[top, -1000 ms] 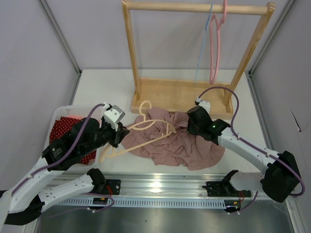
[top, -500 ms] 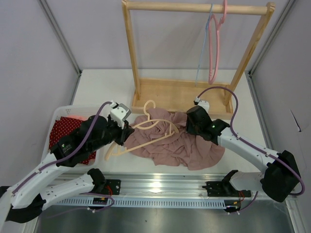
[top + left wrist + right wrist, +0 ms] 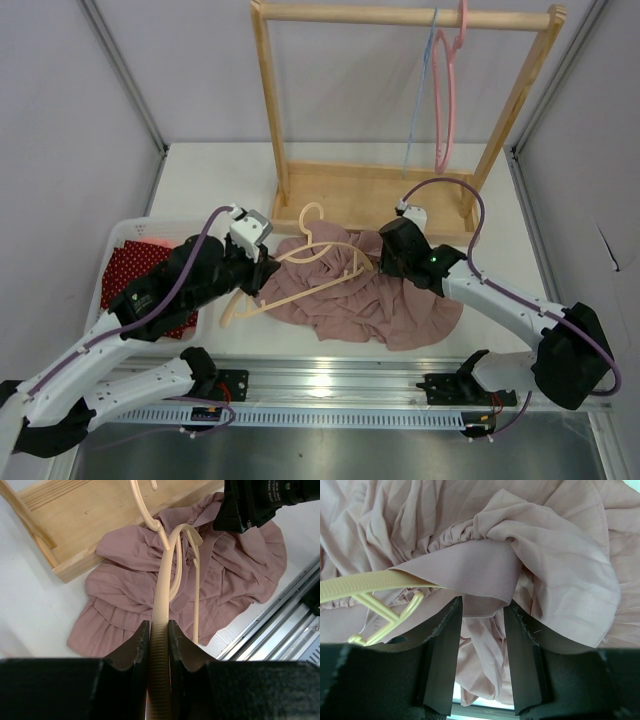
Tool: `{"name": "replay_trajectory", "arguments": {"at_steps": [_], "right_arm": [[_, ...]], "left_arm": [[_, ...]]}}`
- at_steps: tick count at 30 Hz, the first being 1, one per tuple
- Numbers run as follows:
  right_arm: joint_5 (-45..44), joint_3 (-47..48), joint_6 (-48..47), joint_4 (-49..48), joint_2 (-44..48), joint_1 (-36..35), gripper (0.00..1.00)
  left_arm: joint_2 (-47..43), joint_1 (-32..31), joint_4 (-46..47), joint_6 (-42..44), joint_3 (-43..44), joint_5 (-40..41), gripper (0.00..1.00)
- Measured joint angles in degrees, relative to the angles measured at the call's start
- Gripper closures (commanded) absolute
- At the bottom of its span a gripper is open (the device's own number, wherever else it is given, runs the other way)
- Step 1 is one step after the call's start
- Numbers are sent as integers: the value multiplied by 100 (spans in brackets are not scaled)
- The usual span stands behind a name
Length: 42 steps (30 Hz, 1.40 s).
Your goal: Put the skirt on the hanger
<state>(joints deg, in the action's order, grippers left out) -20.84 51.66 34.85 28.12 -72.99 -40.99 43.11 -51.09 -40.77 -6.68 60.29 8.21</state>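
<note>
The dusty-pink skirt [image 3: 370,305] lies crumpled on the table between the arms. A cream hanger [image 3: 300,272] lies tilted over its left part, hook toward the rack. My left gripper [image 3: 262,272] is shut on one ribbed arm of the hanger [image 3: 165,575], seen in the left wrist view [image 3: 159,625]. My right gripper [image 3: 376,262] is at the skirt's top right edge. In the right wrist view its jaws [image 3: 483,605] stand narrowly apart with the skirt's waistband [image 3: 480,575] pulled up between them. The hanger's far end [image 3: 375,582] reaches under that band.
A wooden rack [image 3: 400,15] with a flat base [image 3: 370,195] stands behind the skirt; a pink hanger [image 3: 442,90] and a blue one [image 3: 415,100] hang on it. A white basket [image 3: 125,228] with red dotted cloth [image 3: 130,270] sits left. A metal rail [image 3: 330,375] runs along the front.
My left gripper has carried the hanger to the right, toward the right gripper, so its end now reaches the waistband. The right gripper has shifted slightly left.
</note>
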Motion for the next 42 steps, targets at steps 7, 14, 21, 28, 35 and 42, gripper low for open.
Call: {"name": "replay_trajectory", "arguments": {"at_steps": [7, 14, 21, 28, 35, 42], "right_arm": [[-140, -2, -2, -39, -269, 15, 65], [-229, 13, -61, -39, -269, 13, 97], [-192, 448, -57, 444, -256, -44, 100], [-114, 1029, -52, 1217, -31, -166, 100], [-92, 1086, -15, 1759, 90, -267, 100], [-85, 1314, 63, 2120, 87, -640, 100]], "left_arm": [[-76, 0, 109, -44, -116, -76, 100], [-240, -55, 584, -85, -570, -184, 100], [-345, -391, 1235, -68, -1132, 155, 100], [-485, -960, 1779, 70, -1392, 791, 100], [-780, -1003, 2138, 118, -1456, 848, 100], [-592, -1029, 2533, 127, -1727, 413, 100]]}}
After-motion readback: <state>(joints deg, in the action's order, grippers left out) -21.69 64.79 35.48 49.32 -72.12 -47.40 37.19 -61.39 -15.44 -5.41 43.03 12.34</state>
